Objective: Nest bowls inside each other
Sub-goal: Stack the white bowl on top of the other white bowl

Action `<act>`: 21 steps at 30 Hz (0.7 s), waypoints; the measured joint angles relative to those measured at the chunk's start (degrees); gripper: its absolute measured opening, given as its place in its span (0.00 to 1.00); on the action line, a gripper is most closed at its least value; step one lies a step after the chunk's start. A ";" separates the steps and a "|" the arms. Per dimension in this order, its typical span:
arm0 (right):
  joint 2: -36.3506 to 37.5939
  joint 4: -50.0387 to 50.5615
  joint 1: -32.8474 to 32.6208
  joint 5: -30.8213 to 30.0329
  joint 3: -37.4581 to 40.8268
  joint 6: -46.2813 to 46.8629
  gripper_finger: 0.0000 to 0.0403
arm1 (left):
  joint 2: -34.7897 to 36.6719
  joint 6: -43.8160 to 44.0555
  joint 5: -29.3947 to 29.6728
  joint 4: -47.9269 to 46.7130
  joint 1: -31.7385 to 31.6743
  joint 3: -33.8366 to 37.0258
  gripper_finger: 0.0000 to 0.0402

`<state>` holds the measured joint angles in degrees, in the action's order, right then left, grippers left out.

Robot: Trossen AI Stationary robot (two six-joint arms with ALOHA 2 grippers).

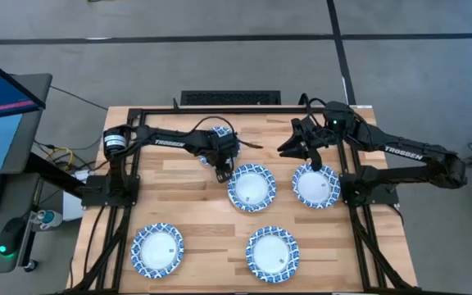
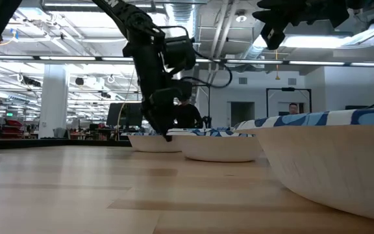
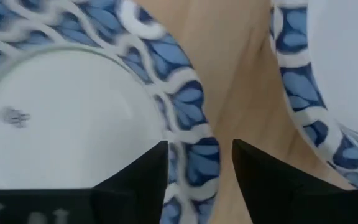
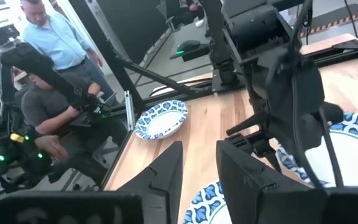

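Blue-rimmed white bowls (shallow, round); left tool open astride one's rim

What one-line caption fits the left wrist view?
Open left gripper straddling the patterned rim of one bowl, second bowl alongside.

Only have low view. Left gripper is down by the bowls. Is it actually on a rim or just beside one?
Observer: On it. The left gripper stands open astride a bowl rim, one finger inside, one outside.
Operator: Right arm?
Observer: The right gripper is raised by the far right bowl, open and empty.
Operator: Anything nested?
Observer: None visibly. The front left bowl and front right bowl lie singly.
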<state>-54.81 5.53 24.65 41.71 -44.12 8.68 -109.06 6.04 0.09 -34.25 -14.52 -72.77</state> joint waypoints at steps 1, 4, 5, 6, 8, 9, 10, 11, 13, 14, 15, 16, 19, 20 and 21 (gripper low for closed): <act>0.00 -0.25 0.01 0.02 0.00 0.33 0.30 | -0.12 0.24 -0.34 -1.18 0.00 0.10 0.38; 0.12 -1.01 0.05 0.02 0.00 0.33 0.30 | -1.65 0.25 0.20 -0.73 0.02 0.04 0.30; 0.19 -1.31 0.08 0.01 0.00 0.32 0.30 | -1.87 0.25 0.51 -1.04 0.00 0.04 0.27; 0.22 -1.57 0.08 0.01 -0.01 0.33 0.30 | -2.02 0.33 0.61 -0.64 0.00 0.00 0.24; 0.24 -1.25 0.17 0.01 -0.02 0.35 0.30 | -2.20 0.66 0.86 -0.55 0.00 -0.05 0.17; 0.24 -1.00 0.21 0.00 -0.02 0.35 0.30 | -2.16 0.68 0.84 -0.67 0.00 -0.05 0.12; 0.24 -0.45 0.21 0.01 -0.02 0.34 0.30 | -2.16 0.70 0.55 -0.67 -0.02 -0.05 0.08; 0.24 0.56 0.23 0.01 -0.02 0.38 0.30 | -1.98 0.86 -0.31 -0.82 -0.04 -0.03 0.04; 0.18 2.58 0.19 0.00 0.00 0.34 0.30 | -1.32 1.97 -2.19 -0.91 0.01 0.01 0.02; 0.19 3.54 0.10 0.02 -0.02 0.31 0.30 | -0.91 2.44 -2.90 -0.93 0.23 0.02 0.02; 0.32 4.37 0.10 0.01 -0.02 0.31 0.30 | -0.47 2.89 -3.19 -1.16 0.44 -0.03 0.01; 0.63 5.08 0.10 0.01 0.00 0.30 0.30 | 0.00 3.46 -3.49 -1.78 0.69 -0.41 0.01; 1.87 6.47 0.10 0.07 0.00 -0.17 0.30 | 1.31 4.20 -3.78 -3.71 1.69 -3.07 0.00; 2.38 7.03 0.10 0.09 0.00 -0.56 0.30 | 1.75 4.18 -3.80 -5.20 2.17 -4.25 0.00; 2.99 7.59 0.11 0.07 0.00 -1.23 0.30 | 1.88 4.14 -3.85 -6.87 2.71 -5.82 0.00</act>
<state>-51.82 13.12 24.76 41.78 -44.12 7.46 -107.18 10.18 -3.76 -41.12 -11.81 -78.59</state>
